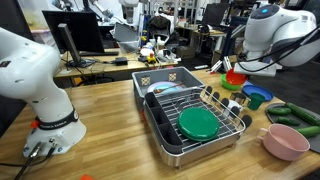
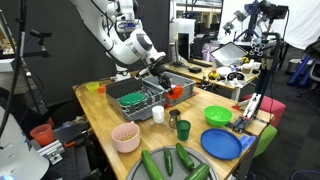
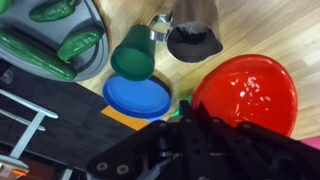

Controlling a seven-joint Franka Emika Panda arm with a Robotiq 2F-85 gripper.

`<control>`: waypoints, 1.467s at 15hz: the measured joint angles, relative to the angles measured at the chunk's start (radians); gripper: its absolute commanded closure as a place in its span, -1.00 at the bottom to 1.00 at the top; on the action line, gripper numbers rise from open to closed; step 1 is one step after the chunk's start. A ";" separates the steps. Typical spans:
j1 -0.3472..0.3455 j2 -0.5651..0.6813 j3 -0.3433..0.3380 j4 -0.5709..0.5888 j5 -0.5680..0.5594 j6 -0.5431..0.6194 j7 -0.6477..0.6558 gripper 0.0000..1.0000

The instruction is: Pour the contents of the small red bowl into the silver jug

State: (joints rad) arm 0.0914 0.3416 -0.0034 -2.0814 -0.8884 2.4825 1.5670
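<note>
**benchwatcher:** One arm, one bowl, that's the whole show. The gripper [image 3: 195, 110] is pinched tight on the rim of the small red bowl [image 3: 246, 90], with the jaws about as closed as they go. From the wrist cam the bowl fills the right side, all glossy. I honestly can't tell what's in it.

**solderjoe:** ok but where is it over the table?

**benchwatcher:** In an exterior view it hangs at the gripper just right of the dish rack [image 2: 145, 110], which has a green plate [image 2: 132, 98] lying in it. It looks lifted clear of the wooden table [image 2: 100, 125]. A white cup [image 2: 158, 113] stands on the near side of it. A green bowl [image 2: 218, 115] sits further right, and a pink cup [image 2: 126, 137] and some cucumbers [image 2: 165, 162] are down at the near edge.

**solderjoe:** and the jug?

**benchwatcher:** On the wrist cam, what I take for the silver jug [image 3: 193, 38] sits just left of the red bowl, its opening dark from this angle. A green cup [image 3: 132, 52] is close beside it on the left, and a blue plate [image 3: 137, 97] is right next to that cup.
</note>
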 measured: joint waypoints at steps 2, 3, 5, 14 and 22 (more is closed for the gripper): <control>-0.020 -0.077 -0.015 -0.111 0.037 0.073 0.002 0.96; -0.028 -0.113 -0.020 -0.164 0.057 0.104 0.001 0.96; -0.038 -0.176 -0.026 -0.262 0.100 0.164 -0.003 0.96; -0.073 -0.237 -0.058 -0.530 0.258 0.392 -0.006 0.96; -0.103 -0.071 -0.077 -0.536 0.337 0.573 -0.003 0.96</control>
State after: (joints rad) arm -0.0114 0.2703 -0.0807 -2.6171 -0.5518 3.0558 1.5643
